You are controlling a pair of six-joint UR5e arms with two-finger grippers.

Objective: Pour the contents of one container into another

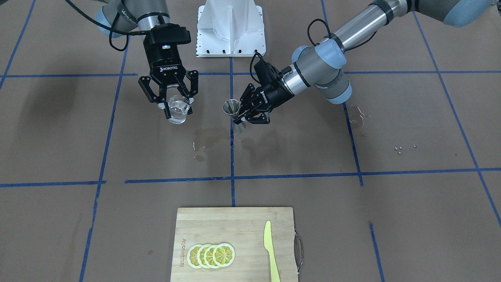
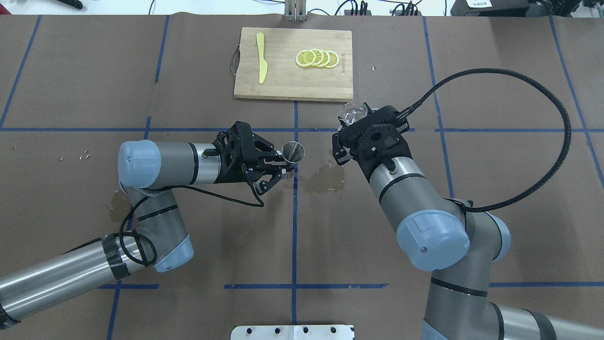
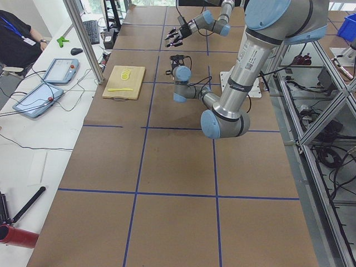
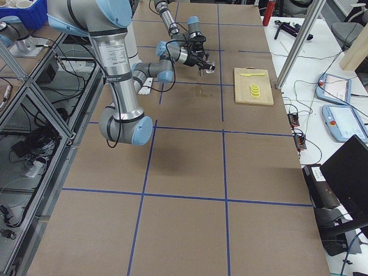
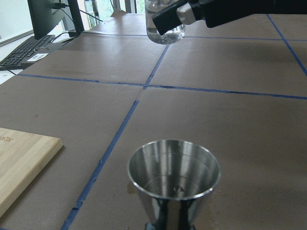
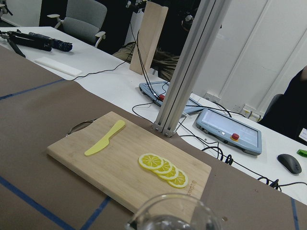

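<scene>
Near the middle of the table (image 1: 352, 219), the glass cup (image 1: 178, 110) hangs upright off the surface with clear liquid in it, pinched between the fingers of the right gripper (image 1: 176, 105), whose body reads ROBOTIQ. Close by but apart from it, the steel jigger (image 1: 231, 107) stands upright, mouth up, clamped by the left gripper (image 1: 239, 116), also marked ROBOTIQ. At the table edge opposite the robot lies a cutting board (image 1: 242, 235) with lemon slices (image 1: 211, 255), a yellow knife (image 1: 270, 250) and a stamp too small to read.

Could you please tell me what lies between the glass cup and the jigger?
No object; the front-facing view shows only a wet patch on the table between glass cup and jigger.
</scene>
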